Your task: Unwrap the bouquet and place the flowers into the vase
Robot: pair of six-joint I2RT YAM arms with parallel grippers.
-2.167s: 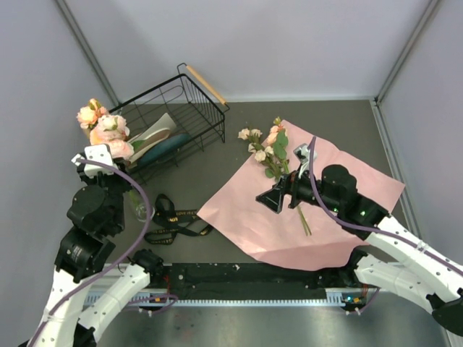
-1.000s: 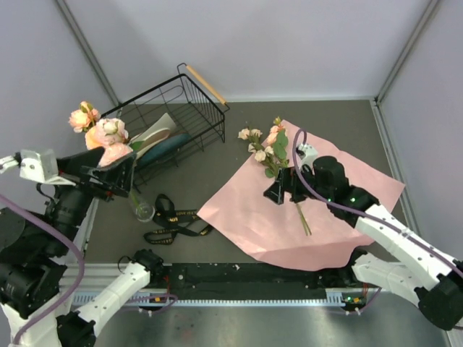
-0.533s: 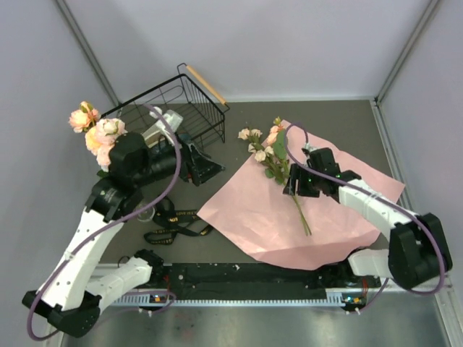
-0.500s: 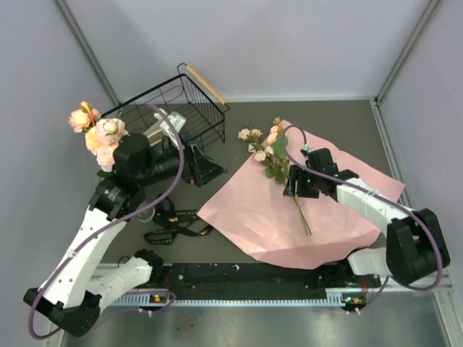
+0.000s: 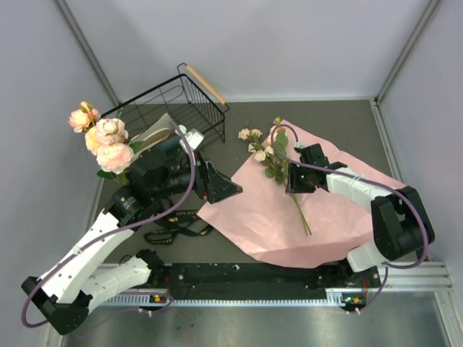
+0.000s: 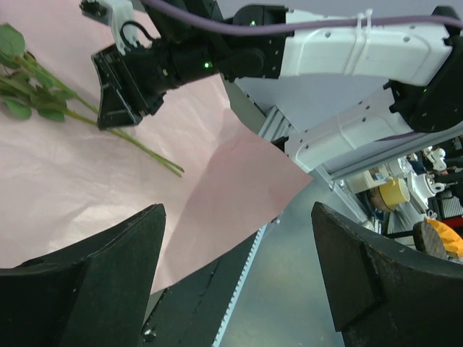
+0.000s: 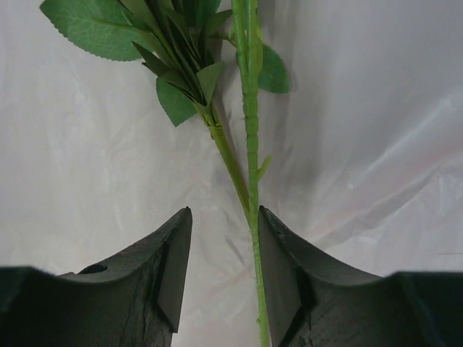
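The bouquet is unwrapped: its pink paper [image 5: 333, 210] lies flat, and a few flowers [image 5: 266, 148] lie on it with thin green stems [image 5: 300, 213]. More roses [image 5: 105, 137] stand upright at the far left. The vase is hidden behind my left arm. My right gripper [image 5: 289, 181] [image 7: 224, 211] is down on the paper, open only a little. One stem [image 7: 251, 144] runs between its jaws, against the right finger and clear of the left. My left gripper [image 5: 228, 189] [image 6: 237, 213] hovers wide open and empty over the paper's left edge [image 6: 217, 188].
A black wire basket [image 5: 173, 108] with a wooden handle stands at the back left, with items inside. The black ribbon [image 5: 170, 220] lies loose on the table near my left arm. Grey walls close in both sides.
My left arm has swung from the far left in to the paper's left edge. My right gripper has dropped onto the stems and its jaws have narrowed around one.
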